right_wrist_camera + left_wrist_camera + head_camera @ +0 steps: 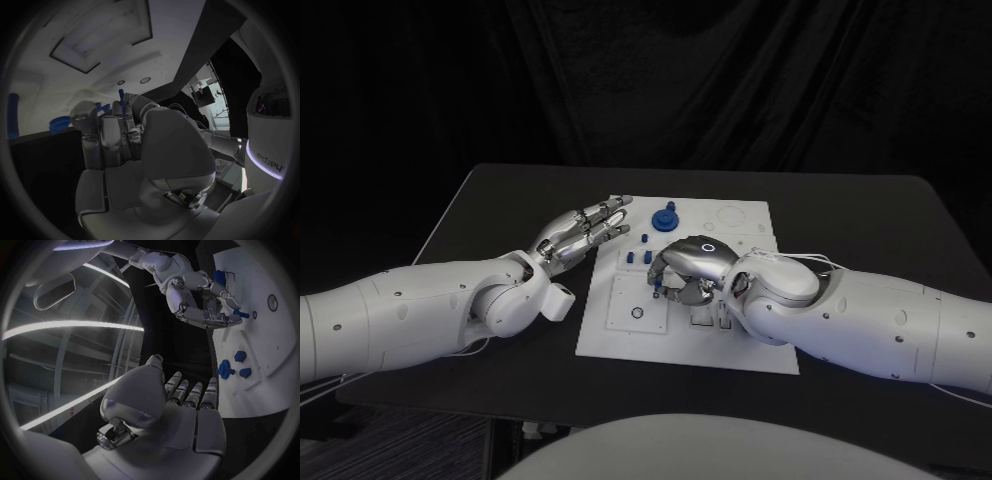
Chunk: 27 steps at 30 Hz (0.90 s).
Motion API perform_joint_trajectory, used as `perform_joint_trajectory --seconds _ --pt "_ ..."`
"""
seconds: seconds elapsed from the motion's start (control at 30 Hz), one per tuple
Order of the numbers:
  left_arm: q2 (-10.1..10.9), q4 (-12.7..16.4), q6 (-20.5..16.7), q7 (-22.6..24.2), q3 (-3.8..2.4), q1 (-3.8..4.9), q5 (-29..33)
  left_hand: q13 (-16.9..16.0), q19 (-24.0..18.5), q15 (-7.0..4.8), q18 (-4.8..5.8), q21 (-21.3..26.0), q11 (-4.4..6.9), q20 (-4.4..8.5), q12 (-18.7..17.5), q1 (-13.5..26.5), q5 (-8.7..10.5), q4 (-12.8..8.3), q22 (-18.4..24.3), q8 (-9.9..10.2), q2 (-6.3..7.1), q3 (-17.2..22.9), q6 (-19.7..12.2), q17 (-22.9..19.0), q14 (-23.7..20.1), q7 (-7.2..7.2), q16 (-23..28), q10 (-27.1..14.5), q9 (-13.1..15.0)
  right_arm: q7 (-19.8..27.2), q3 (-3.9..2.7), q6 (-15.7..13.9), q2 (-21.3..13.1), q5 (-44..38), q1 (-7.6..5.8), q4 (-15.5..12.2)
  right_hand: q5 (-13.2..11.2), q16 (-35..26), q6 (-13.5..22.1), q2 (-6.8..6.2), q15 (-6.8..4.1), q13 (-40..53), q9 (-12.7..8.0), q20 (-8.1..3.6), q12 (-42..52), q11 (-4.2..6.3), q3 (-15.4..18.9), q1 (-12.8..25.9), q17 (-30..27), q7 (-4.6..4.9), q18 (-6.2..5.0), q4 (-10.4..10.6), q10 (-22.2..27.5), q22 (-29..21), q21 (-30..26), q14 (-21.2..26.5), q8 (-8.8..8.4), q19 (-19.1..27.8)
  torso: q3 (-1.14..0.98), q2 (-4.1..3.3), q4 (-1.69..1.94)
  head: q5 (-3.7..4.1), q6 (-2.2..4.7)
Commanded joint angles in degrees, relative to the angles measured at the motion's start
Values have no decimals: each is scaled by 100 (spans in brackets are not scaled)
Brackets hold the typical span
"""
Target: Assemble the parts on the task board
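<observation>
A part (pixel 241 314) is being pinched by the right hand (pixel 692 272) over the board (pixel 625 335); the left hand (pixel 581 232) is being held empty, fingers apart, beside the board.

We see two glossy white arms, rounded shells dotted with small dark screws | left hand (pixel 583 232) silver, ridged metal fingers | right hand (pixel 692 262) silver, domed back with a small lit ring | thin pale cables at the right wrist | our left forearm carries a white boxy wrist module
</observation>
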<state>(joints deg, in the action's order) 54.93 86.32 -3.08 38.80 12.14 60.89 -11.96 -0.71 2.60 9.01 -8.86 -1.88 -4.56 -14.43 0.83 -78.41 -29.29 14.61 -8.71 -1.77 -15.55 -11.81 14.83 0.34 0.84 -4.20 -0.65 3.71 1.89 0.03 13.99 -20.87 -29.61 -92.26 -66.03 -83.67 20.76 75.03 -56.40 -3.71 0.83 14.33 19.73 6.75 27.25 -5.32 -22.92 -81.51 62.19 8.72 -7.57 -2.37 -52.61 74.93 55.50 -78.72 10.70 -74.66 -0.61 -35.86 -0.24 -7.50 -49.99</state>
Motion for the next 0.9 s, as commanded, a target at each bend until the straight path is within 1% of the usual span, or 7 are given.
perform_joint_trajectory --seconds 0.03,0.27,0.5,0.6,0.9 --pt "-8 9 97 509 -4 -14 0 7 0 21 -62 21 17 -14 -21 -24 -38 7 -3 -13 -50 34 8 -3 -7 -38 22 -49 2 -125 -4 20 -10 -70 16 4 -30 27 -6 -55 1 -9 5 -6 -19 -5 23 -18 -5 2 57 -20 -47 570 9 -24 -9 -30 1 1 -5 0 -1" --pt "-12 4 90 515 -4 -17 0 7 -1 22 -62 21 18 -16 -21 -25 -38 7 0 -13 -50 35 9 -3 -8 -40 23 -49 2 -112 -3 43 12 -70 31 22 -42 15 -12 -55 2 -13 14 -6 -25 -4 29 -15 -27 1 54 -16 -55 566 -6 -16 -5 -25 4 -3 0 0 -1" --pt "-2 4 82 511 -4 -18 0 8 -1 24 -62 21 22 -18 -22 -26 -37 7 1 -15 -50 37 19 -3 -9 -47 23 -52 3 -100 -3 46 39 -71 66 46 -44 15 -14 -54 2 -13 16 -6 -26 -4 29 -14 -25 1 55 -15 -56 566 -6 -16 -4 -25 1 0 3 -29 -1" --pt "-5 -7 88 505 -4 -18 0 7 -1 26 -62 21 28 -21 -21 -27 -35 8 2 -17 -49 40 27 -3 -7 -61 21 -48 5 -98 -3 43 54 -71 79 68 -48 16 -18 -52 2 -15 21 -5 -29 -4 31 -14 -23 0 56 -14 -60 567 -1 -17 -1 -28 -1 2 -2 -37 -1" --pt "-30 -32 115 498 -4 -20 0 7 -2 33 -61 22 29 -24 -22 -29 -35 6 6 -19 -46 42 37 -1 -4 -72 19 -52 6 -100 -4 45 97 -71 113 120 -52 10 -42 -47 -1 -22 47 -6 -38 1 36 -22 -30 -6 52 -17 -75 562 -21 -13 18 -22 2 -9 2 -12 -1"
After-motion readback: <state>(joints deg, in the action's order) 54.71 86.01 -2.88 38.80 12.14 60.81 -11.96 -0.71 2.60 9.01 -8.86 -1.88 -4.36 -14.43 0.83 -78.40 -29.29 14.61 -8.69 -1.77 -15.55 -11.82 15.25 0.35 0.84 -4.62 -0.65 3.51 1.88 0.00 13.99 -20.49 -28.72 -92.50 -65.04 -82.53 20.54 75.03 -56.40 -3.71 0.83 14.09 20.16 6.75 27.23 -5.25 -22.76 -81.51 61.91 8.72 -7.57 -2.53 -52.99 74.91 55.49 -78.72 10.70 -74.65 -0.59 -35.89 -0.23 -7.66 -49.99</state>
